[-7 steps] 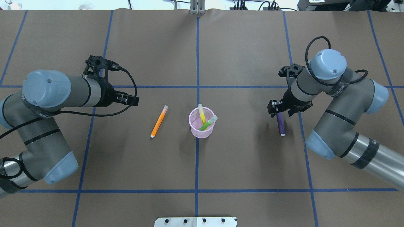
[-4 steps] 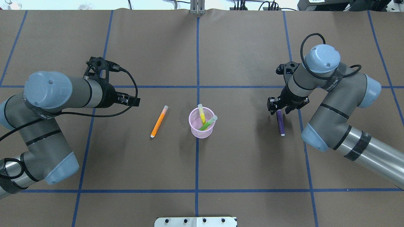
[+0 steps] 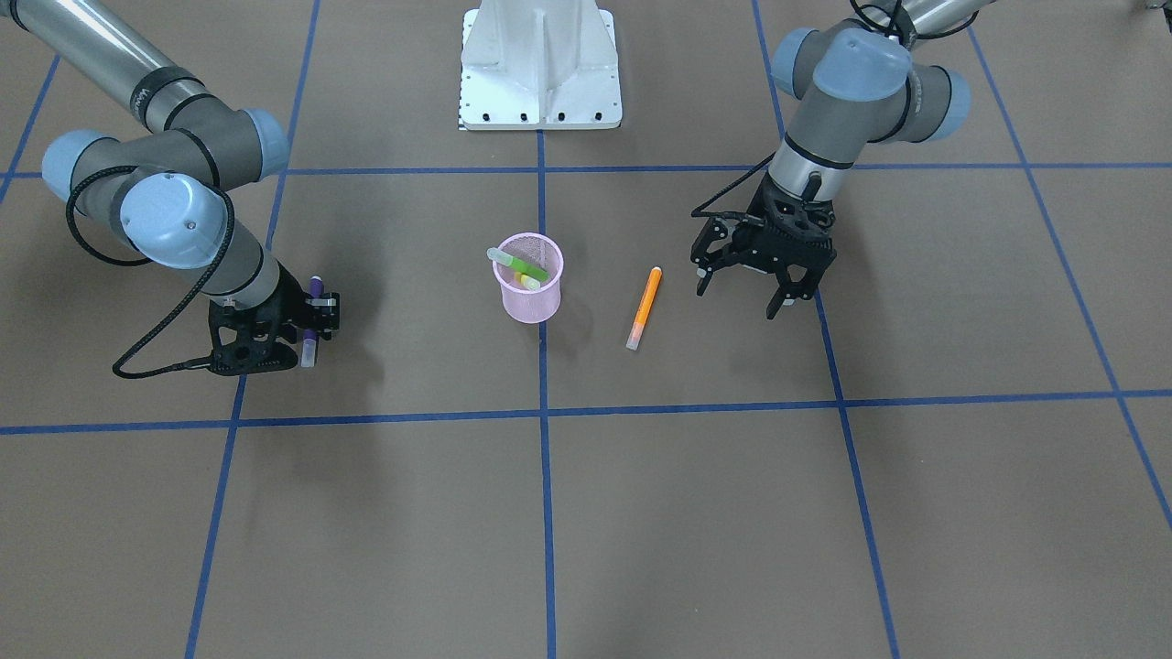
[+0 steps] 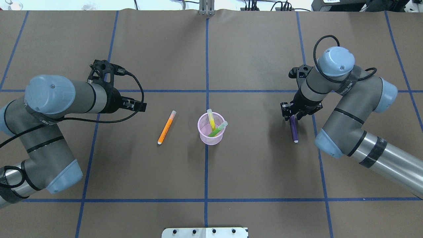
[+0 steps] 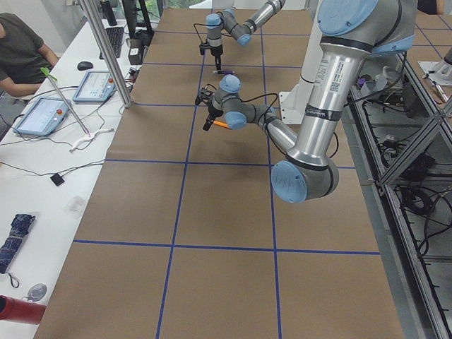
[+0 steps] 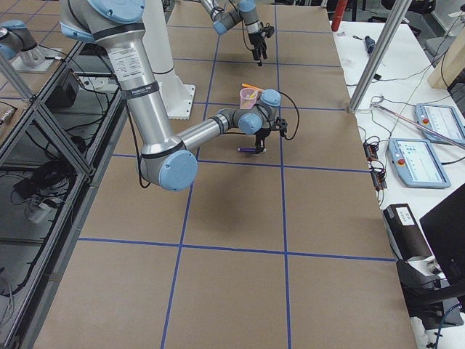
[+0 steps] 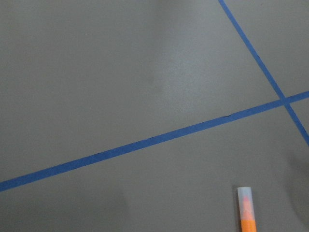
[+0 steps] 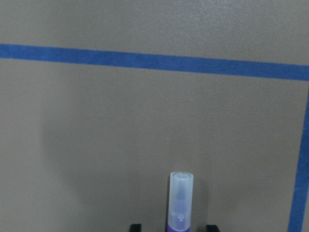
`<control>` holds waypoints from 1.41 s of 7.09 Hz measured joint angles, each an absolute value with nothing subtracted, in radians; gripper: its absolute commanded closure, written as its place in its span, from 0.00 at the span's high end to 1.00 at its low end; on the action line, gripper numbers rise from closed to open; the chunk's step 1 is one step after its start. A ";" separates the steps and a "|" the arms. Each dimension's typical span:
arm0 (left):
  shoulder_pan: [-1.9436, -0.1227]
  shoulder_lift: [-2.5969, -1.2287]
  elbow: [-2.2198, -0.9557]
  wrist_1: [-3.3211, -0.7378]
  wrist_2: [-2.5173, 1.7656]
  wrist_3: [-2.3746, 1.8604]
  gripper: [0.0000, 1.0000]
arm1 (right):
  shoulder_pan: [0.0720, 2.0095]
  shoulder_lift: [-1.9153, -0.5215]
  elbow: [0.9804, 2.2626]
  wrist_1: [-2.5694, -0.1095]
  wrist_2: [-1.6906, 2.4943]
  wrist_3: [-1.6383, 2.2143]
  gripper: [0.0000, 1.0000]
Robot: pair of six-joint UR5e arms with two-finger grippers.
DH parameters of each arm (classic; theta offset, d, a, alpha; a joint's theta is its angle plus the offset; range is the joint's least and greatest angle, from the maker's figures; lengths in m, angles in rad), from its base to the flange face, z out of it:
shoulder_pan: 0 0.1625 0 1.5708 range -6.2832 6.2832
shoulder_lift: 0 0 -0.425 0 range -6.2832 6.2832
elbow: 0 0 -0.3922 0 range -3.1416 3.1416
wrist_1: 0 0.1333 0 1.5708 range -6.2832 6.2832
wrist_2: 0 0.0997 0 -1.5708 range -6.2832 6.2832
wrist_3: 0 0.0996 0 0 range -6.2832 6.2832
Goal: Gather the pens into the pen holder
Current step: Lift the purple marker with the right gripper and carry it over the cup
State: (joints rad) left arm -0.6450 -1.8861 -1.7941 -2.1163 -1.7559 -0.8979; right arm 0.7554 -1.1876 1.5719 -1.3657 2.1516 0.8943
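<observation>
With jaws narrowly parted, our right gripper [image 4: 291,117] straddles the purple pen [image 4: 293,130] at the pen holder's [image 4: 211,140] overhead 3 o'clock, ready to clamp; our left gripper [image 3: 736,302] idles wide open.

A pink-lilac meshed pen holder [image 4: 211,136], yellow pen [image 4: 210,119], green pen [image 4: 220,128], orange pen [image 4: 166,127] and purple pen [image 4: 293,131] are seen; brown table [image 4: 261,172], blue-gridded.

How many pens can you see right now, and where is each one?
4. The yellow pen and green pen stand in the pen holder; the orange pen lies on the table beside it; the purple pen lies between the right gripper's fingers. None seems hidden.
</observation>
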 measured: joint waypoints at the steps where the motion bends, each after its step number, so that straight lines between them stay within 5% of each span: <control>1: -0.646 -1.886 -1.795 -2.117 -1.756 -0.898 1.00 | 0.754 -1.187 1.569 -1.365 2.152 0.894 0.51; 3: -0.646 -1.885 -1.796 -2.117 -1.756 -0.897 1.00 | 0.753 -1.187 1.566 -1.365 2.151 0.894 0.43; 4: -0.646 -1.884 -1.797 -2.117 -1.756 -0.897 1.00 | 0.752 -1.188 1.565 -1.365 2.151 0.894 0.31; 5: -0.646 -1.884 -1.798 -2.117 -1.756 -0.897 1.00 | 0.752 -1.188 1.564 -1.366 2.152 0.894 0.05; 10: -0.648 -1.885 -1.803 -2.125 -1.756 -0.897 1.00 | 0.766 -1.183 1.607 -1.372 2.198 0.912 0.00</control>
State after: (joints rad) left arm -0.6476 -1.8852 -1.8026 -2.1252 -1.7564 -0.8974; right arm 0.7656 -1.1834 1.6072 -1.3721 2.1976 0.9123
